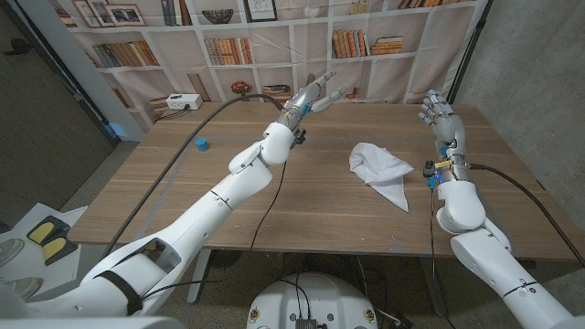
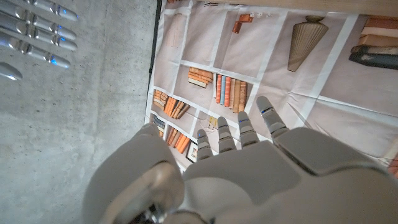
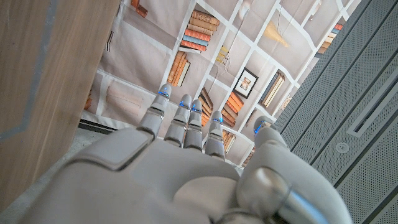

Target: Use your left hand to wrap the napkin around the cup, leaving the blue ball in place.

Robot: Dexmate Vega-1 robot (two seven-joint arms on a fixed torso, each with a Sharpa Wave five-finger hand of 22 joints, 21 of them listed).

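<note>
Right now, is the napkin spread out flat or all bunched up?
Bunched up. The white napkin lies in a crumpled heap with folds on the wooden table; no hand touches it.

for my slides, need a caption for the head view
Left hand raised open beyond the crumpled napkin; blue ball untouched.

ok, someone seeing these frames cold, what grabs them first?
Probably the white napkin, lying crumpled in a heap right of the wooden table's middle, with no cup to be seen under or beside it. Then the left hand, raised over the far edge with fingers spread and nothing in it, and the small blue ball alone on the far left side.
</note>
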